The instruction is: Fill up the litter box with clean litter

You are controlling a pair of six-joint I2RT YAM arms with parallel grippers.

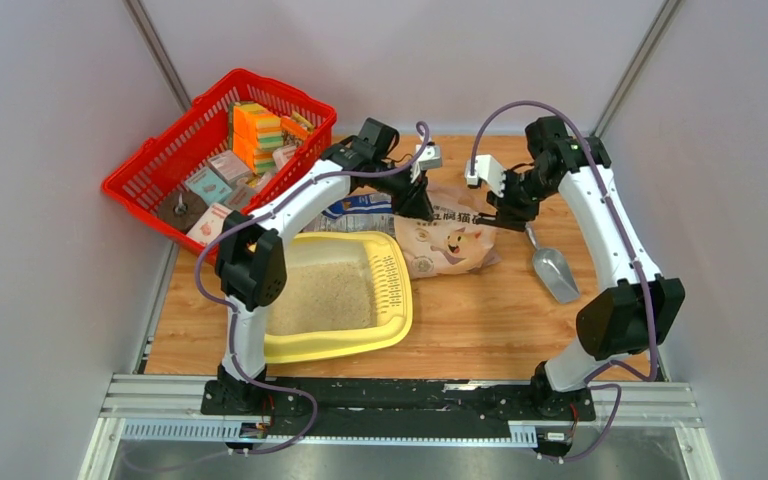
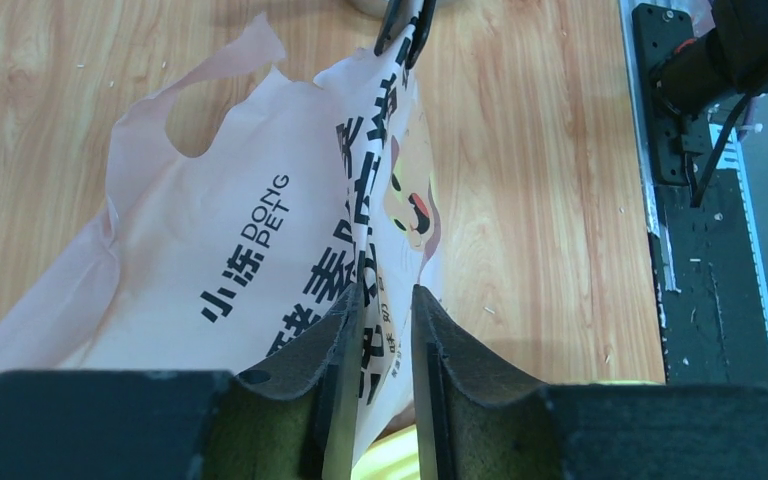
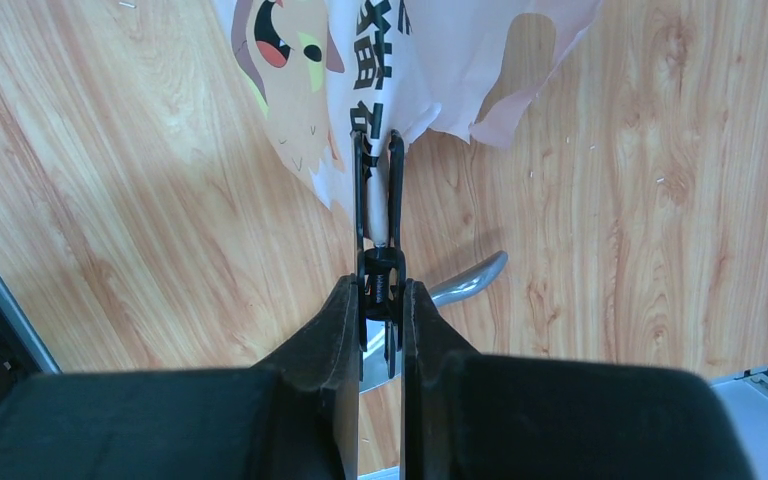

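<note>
Pale-yellow rectangular plastic litter box (image 1: 335, 347), slotted strip (image 1: 392, 272) rightward, holds beige litter (image 1: 325, 295); left gripper (image 2: 385, 300) parted round tan bag (image 2: 210, 240), right gripper (image 3: 378, 290) clamping black clip (image 3: 380, 262)

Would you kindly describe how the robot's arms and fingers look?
The left arm and right arm share white link shells and bulky black joint housings, each trailed by a lavender cable. Their fingers are matte black wedges tapering to narrow tips.

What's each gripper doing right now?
Left gripper: open, fingers astride an edge of the tan litter bag.
Right gripper: shut on the black clip on the tan litter bag.
</note>
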